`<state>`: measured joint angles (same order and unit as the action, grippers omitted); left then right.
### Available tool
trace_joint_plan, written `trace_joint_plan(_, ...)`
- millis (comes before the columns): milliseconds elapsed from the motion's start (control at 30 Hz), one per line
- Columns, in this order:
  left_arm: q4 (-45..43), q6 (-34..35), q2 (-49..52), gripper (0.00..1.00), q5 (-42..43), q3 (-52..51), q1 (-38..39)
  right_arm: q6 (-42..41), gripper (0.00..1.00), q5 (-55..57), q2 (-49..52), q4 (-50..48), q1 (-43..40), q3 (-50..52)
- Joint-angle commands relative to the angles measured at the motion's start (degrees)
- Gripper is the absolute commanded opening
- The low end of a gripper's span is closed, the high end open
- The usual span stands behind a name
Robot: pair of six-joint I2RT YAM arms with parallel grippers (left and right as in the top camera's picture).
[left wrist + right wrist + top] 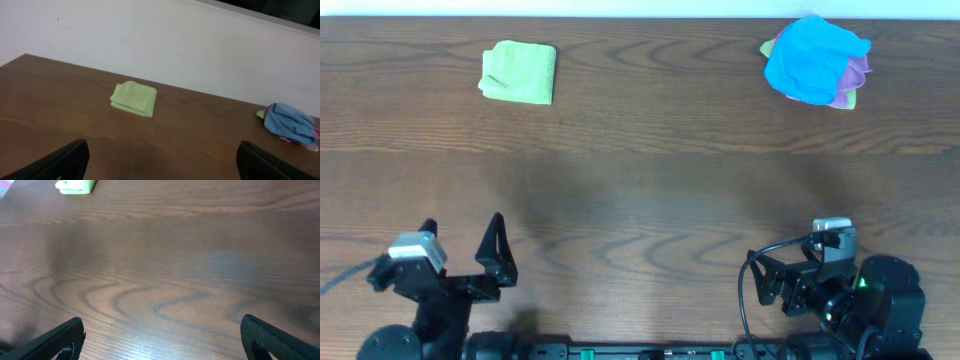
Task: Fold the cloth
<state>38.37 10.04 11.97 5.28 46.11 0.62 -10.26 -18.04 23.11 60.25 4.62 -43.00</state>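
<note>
The light lime-green cloth [520,72] lies folded into a small, thick rectangle at the far left of the wooden table. It also shows in the left wrist view [133,99] and at the top left of the right wrist view [75,186]. My left gripper [463,242] is open and empty near the table's front left edge, far from the cloth; its fingers are spread wide in its wrist view [162,157]. My right gripper [772,282] is open and empty near the front right edge [162,337].
A bright blue cloth [815,58] lies crumpled on top of a purple cloth [857,75] at the far right of the table; the pile also shows in the left wrist view [289,122]. A white wall [200,45] stands behind the table's far edge.
</note>
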Motion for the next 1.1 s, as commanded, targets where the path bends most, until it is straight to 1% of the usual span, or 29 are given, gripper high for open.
trace_joint_plan(0, -0.4, -0.8, -3.9, 0.95, -2.2, -3.5, 0.3, -0.6, 0.99, -0.2, -0.3, 0.1, -0.5, 0.0)
trace_joint_plan(267, 0.7, -0.9, -11.6, 0.95, -4.9, -11.7, 0.3, -0.6, 0.99, -0.2, -0.3, 0.1, -0.5, 0.0)
trace_joint_plan(567, 0.8, -1.3, -11.8, 0.95, -7.5, -17.9, 2.5, -0.6, 0.99, -0.2, -0.3, 0.1, -0.5, 0.0)
trace_joint_plan(1067, 0.8, -1.3, -11.8, 0.95, -9.1, -27.3, 2.5, -0.6, 0.99, -0.2, -0.3, 0.0, -0.5, 0.0)
